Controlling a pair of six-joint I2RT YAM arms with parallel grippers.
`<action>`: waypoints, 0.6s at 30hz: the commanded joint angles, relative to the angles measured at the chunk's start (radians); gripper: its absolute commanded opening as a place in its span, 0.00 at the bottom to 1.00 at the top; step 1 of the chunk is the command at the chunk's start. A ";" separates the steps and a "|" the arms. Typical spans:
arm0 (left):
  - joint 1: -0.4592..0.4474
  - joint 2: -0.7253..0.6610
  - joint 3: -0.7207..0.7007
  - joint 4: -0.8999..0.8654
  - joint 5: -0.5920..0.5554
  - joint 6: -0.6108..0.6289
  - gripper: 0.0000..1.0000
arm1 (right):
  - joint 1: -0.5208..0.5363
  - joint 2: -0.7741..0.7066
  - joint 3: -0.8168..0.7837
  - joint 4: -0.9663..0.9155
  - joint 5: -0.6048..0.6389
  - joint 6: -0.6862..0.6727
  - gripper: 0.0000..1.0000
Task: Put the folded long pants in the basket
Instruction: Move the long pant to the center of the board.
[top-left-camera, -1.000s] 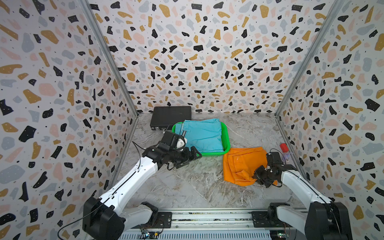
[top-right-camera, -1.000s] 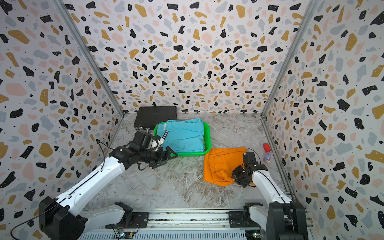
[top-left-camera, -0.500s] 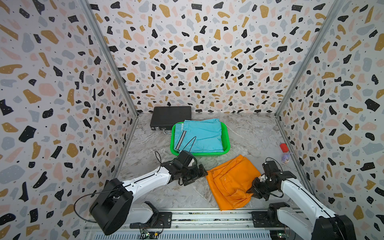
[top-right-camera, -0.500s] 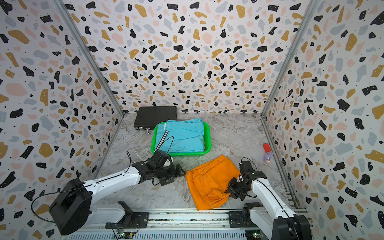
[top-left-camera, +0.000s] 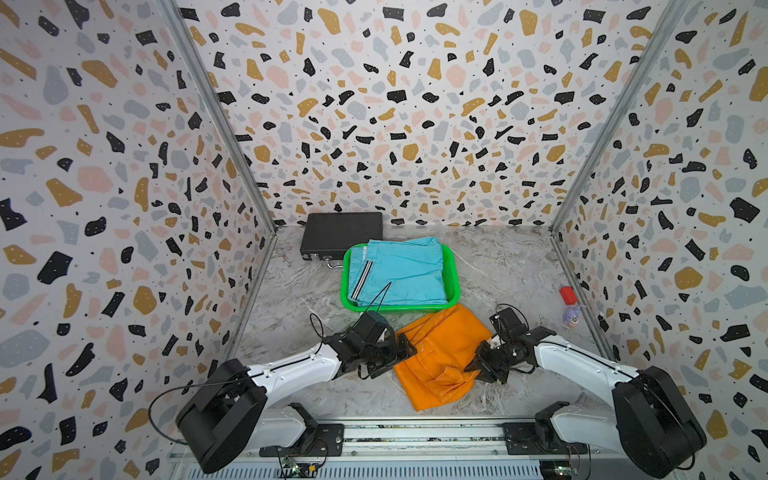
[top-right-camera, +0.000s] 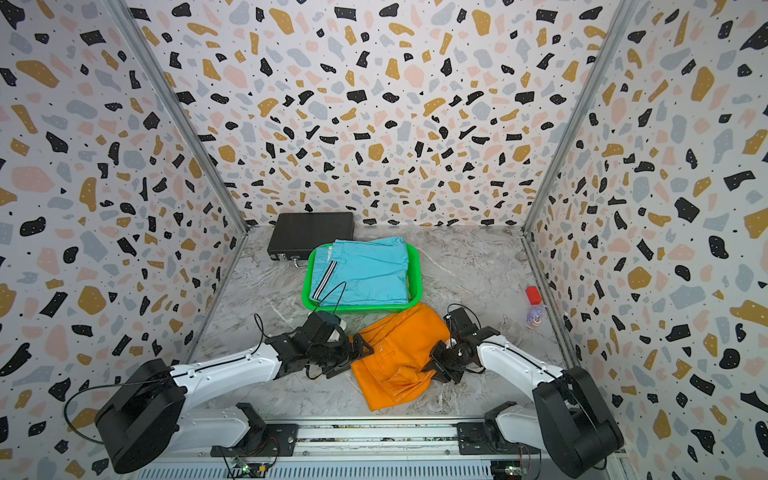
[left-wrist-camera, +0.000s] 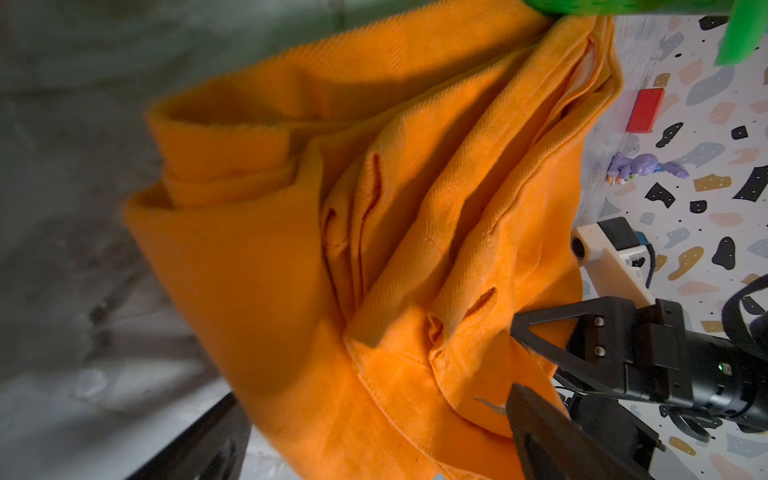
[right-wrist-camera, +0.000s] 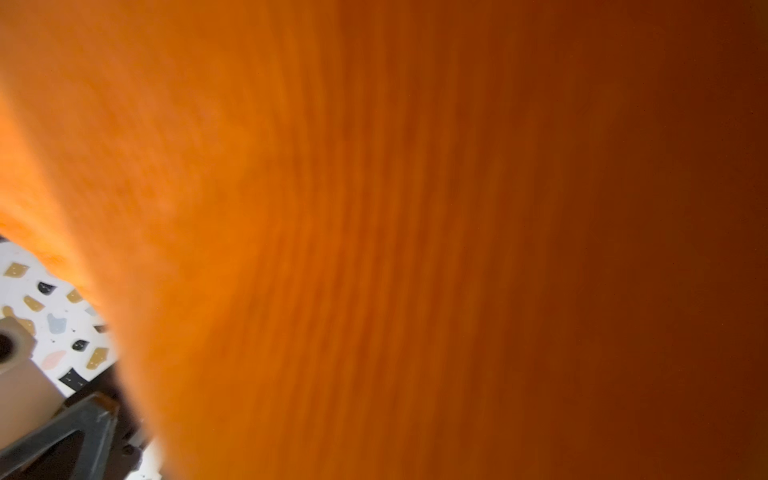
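Note:
The orange folded long pants (top-left-camera: 436, 353) (top-right-camera: 395, 357) lie rumpled on the table, their far corner touching the front of the green basket (top-left-camera: 399, 308) (top-right-camera: 361, 309). Turquoise pants (top-left-camera: 403, 270) lie in the basket. My left gripper (top-left-camera: 399, 355) (left-wrist-camera: 374, 449) is wide open at the orange pants' left edge, with cloth between its fingers. My right gripper (top-left-camera: 478, 370) (top-right-camera: 434, 370) sits at their right edge, jaws parted over the hem; one of its fingers (left-wrist-camera: 552, 332) rests on the cloth. Orange cloth (right-wrist-camera: 415, 208) fills the right wrist view.
A flat black box (top-left-camera: 340, 235) sits behind the basket at the back left. A red block (top-left-camera: 567, 295) and a small purple figurine (top-left-camera: 572, 316) stand by the right wall. The arms' base rail (top-left-camera: 415, 432) runs along the front edge.
My right gripper dragged the orange pants to the left, then its jaws parted. My left arm drew back from the basket to the pants' left edge.

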 joint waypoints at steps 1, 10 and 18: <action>-0.003 0.045 -0.020 0.053 -0.002 -0.039 0.99 | 0.002 -0.073 0.009 0.016 0.052 0.025 0.57; -0.004 -0.067 -0.133 0.053 -0.075 -0.131 1.00 | 0.002 -0.218 0.169 -0.320 0.021 -0.276 0.80; -0.069 0.010 -0.073 0.087 -0.092 -0.138 0.84 | 0.001 -0.293 0.501 -0.632 0.206 -0.593 0.87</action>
